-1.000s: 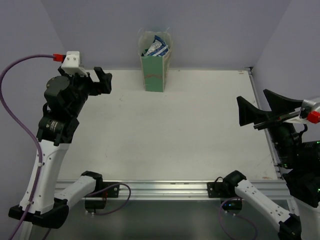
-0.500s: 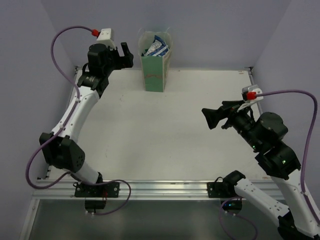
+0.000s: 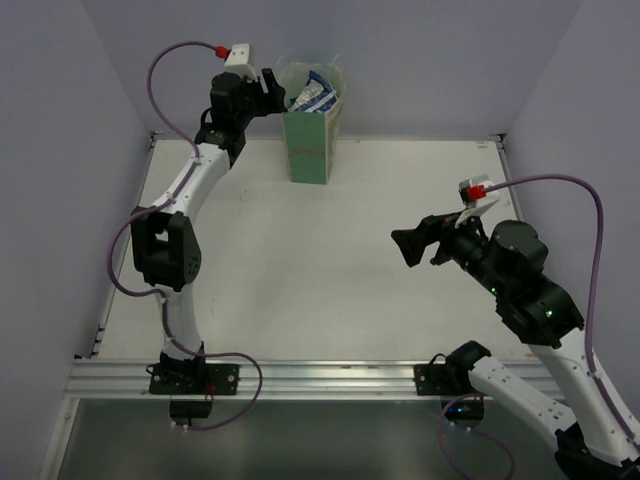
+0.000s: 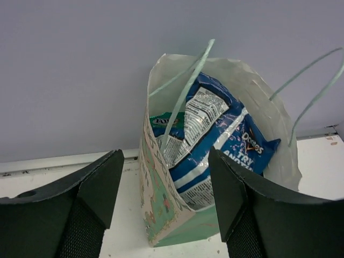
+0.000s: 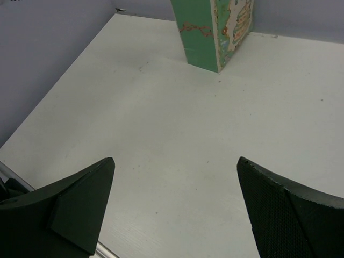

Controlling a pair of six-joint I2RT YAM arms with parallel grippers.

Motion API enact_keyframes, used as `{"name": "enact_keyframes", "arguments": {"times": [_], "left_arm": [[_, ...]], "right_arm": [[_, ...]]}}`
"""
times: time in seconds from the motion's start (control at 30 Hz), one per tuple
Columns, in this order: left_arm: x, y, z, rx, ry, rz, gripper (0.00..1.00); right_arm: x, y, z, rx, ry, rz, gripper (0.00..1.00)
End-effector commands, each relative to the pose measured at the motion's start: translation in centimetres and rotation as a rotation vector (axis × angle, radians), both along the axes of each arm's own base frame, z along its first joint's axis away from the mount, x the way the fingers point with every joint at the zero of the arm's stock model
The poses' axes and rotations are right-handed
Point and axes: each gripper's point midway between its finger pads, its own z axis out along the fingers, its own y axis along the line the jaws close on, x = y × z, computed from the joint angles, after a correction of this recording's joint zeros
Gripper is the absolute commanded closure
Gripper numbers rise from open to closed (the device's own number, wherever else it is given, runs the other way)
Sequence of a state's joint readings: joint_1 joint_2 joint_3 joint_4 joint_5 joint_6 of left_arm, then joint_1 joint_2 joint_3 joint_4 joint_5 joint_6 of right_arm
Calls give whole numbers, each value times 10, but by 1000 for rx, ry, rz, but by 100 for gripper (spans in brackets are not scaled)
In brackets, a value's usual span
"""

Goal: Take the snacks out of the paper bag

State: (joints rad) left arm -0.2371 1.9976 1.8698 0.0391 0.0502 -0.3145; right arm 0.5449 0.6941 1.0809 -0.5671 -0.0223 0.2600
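We're seeing the green paper bag [image 4: 161,209] bulging with shiny, crinkly blue-and-white snacks [image 4: 226,134]. Our left gripper [image 3: 268,86] is hovering just beside its rim, jaws apart. The right gripper [image 5: 174,177] is gaping wide.

You have the paper bag [image 3: 308,150] standing upright at the far edge of the table [image 3: 330,270] — green outside, whitish inside, with a reddish mark across its near face. Its mouth gapes open and the thin pale handles [image 4: 185,91] arch above it. The snacks [image 4: 215,134] sit inside — crinkly blue-and-white packets leaning together, tops poking up to the rim, a sliver of teal-green behind them.
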Motion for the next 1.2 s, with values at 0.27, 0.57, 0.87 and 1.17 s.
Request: {"name": "enact_keyframes", "arguments": {"times": [0.27, 0.57, 0.87, 1.17], "left_arm": [[49, 2, 9, 58, -168, 67, 46], [41, -5, 24, 39, -216, 25, 99], [-31, -9, 36, -37, -97, -74, 100], [-154, -4, 30, -136, 53, -163, 100]], "right_arm": [[1, 0, -19, 3, 57, -21, 1], [3, 0, -21, -9, 62, -24, 1], [1, -1, -13, -19, 47, -14, 1], [7, 3, -9, -67, 47, 11, 1]]}}
